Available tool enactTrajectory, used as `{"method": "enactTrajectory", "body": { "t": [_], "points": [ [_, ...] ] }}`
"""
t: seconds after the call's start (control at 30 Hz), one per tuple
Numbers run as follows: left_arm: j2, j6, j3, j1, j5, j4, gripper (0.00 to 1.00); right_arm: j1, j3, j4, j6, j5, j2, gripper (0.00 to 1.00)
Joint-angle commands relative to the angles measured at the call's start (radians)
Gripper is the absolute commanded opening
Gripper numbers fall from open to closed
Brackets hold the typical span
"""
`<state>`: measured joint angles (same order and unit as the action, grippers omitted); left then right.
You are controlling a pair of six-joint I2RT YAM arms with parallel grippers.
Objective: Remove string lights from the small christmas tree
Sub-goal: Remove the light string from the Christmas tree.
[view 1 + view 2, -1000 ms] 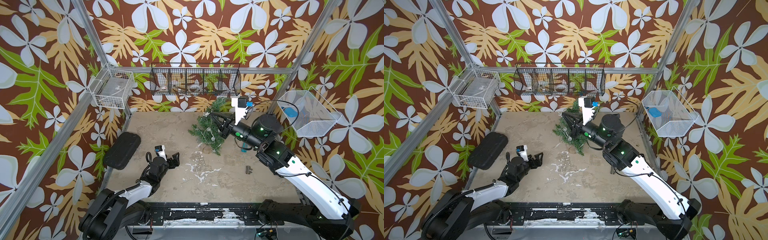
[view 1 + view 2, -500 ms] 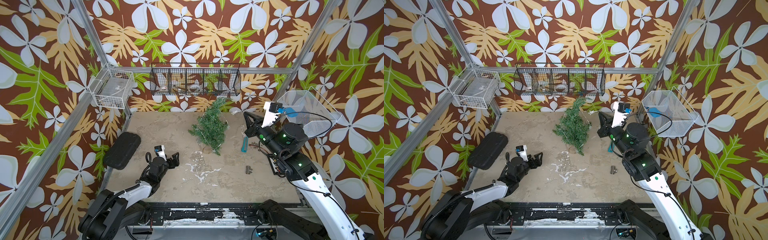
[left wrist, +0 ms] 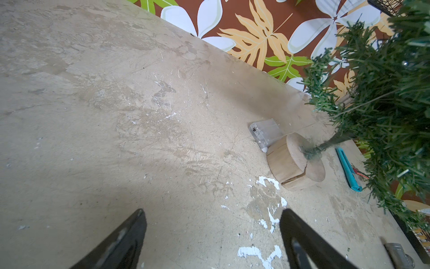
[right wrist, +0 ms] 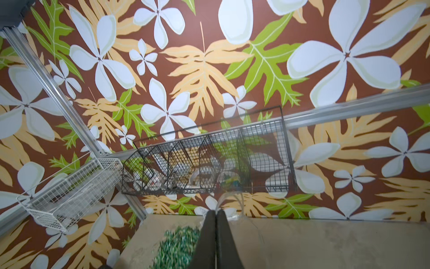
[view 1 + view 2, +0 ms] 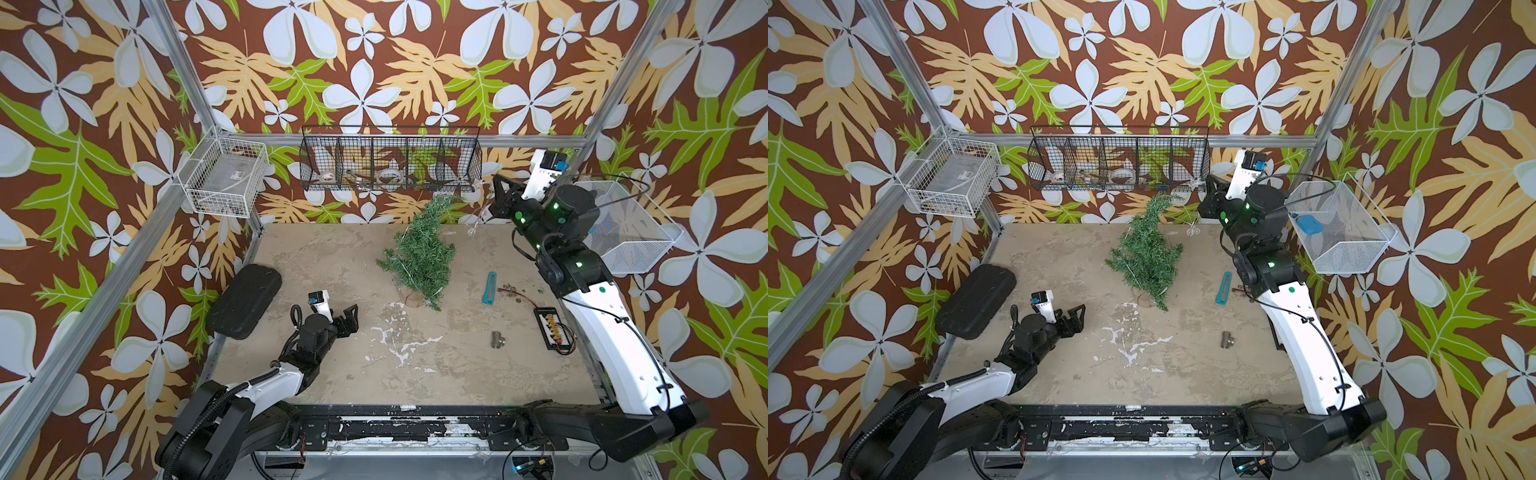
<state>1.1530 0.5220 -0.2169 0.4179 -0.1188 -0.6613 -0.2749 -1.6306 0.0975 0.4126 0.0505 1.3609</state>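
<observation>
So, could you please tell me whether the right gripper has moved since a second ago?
Yes. The right gripper, shut on the string lights, has swung rightward from the small christmas tree to beside the right end of the black wire basket.

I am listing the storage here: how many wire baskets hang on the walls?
3. One white basket at the rear left corner, one long black basket on the back wall, one white mesh basket on the right wall. No other shows.
</observation>
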Motion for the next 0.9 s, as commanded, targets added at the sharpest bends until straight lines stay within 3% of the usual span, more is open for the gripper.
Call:
{"method": "enactTrajectory", "body": {
  "t": [0.0, 0.3, 0.47, 0.67, 0.87],
  "points": [
    [-0.006, -0.005, 0.001, -0.001, 0.001, -0.006, 0.92, 0.002, -0.086, -0.044, -0.028, -0.026, 0.075, 0.00],
    [-0.008, -0.004, 0.000, -0.001, 0.006, -0.009, 0.92, 0.015, -0.537, 0.014, -0.060, -0.013, 0.388, 0.00],
    [-0.007, -0.005, 0.000, -0.001, 0.005, -0.009, 0.92, 0.015, -0.813, 0.013, 0.016, 0.078, 0.563, 0.00],
    [-0.006, -0.006, -0.001, 0.000, 0.007, -0.009, 0.92, -0.002, -0.818, -0.181, 0.163, 0.171, 0.620, 0.00],
    [0.002, -0.006, -0.003, -0.001, 0.009, -0.009, 0.92, -0.115, -0.891, -0.266, 0.207, 0.237, 0.691, 0.00]
  ]
}}
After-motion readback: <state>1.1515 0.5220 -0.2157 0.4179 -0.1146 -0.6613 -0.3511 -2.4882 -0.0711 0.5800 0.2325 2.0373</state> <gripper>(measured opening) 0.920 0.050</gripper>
